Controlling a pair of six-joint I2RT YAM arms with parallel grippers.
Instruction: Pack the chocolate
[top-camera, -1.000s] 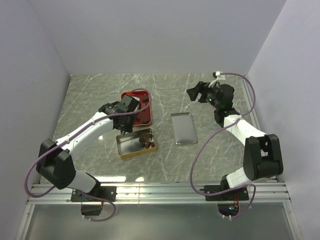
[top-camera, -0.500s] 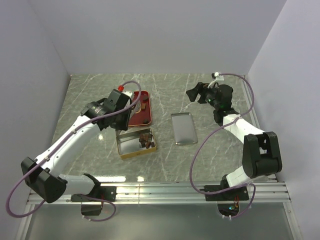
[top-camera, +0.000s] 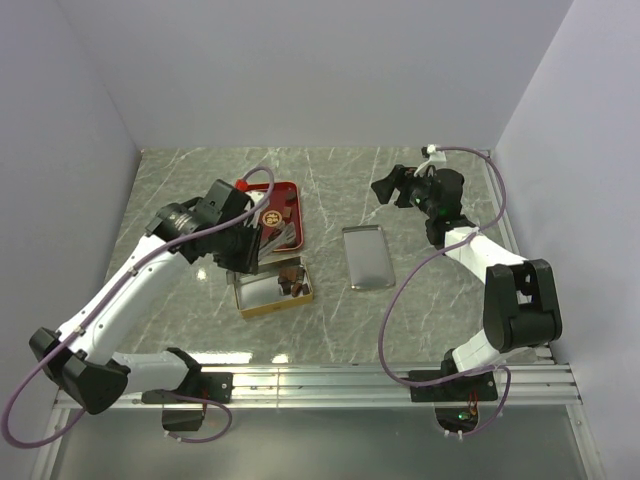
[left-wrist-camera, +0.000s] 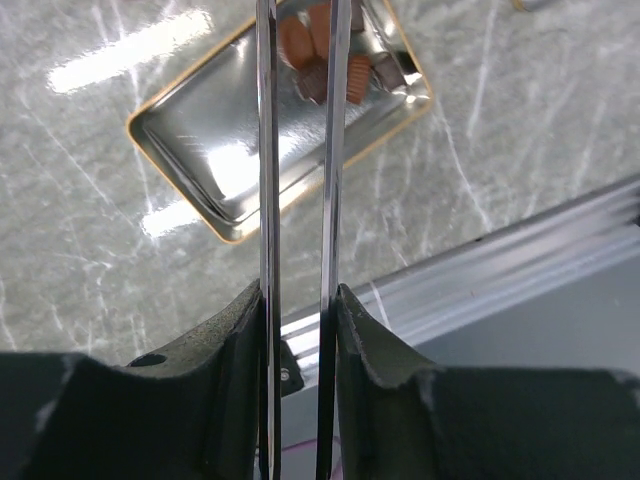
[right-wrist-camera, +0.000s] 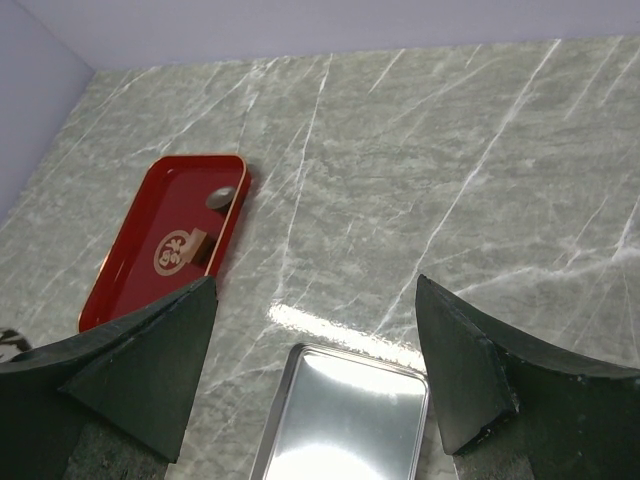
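Observation:
My left gripper (top-camera: 244, 257) (left-wrist-camera: 300, 300) is shut on a pair of thin metal tongs (left-wrist-camera: 268, 150). The blades point down at the gold tin (top-camera: 258, 293) (left-wrist-camera: 200, 130). Several brown chocolate pieces (top-camera: 293, 280) (left-wrist-camera: 360, 75) lie bunched at one end of the tin, some showing between the blades. The tong tips run out of the left wrist view, so I cannot see whether they hold a piece. Three more pieces (right-wrist-camera: 195, 241) rest on the red tray (top-camera: 262, 192) (right-wrist-camera: 130, 270). My right gripper (top-camera: 388, 180) (right-wrist-camera: 315, 380) hangs open and empty above the table at the far right.
A silver tin lid (top-camera: 368, 258) (right-wrist-camera: 345, 420) lies flat right of the gold tin, under my right gripper. White walls close the marble table (top-camera: 430, 300) on three sides. An aluminium rail (top-camera: 330, 378) runs along the near edge.
My left arm has lifted and swung its elbow to the left, and the wrist has turned so the tongs point down at the gold tin. The right arm has barely moved.

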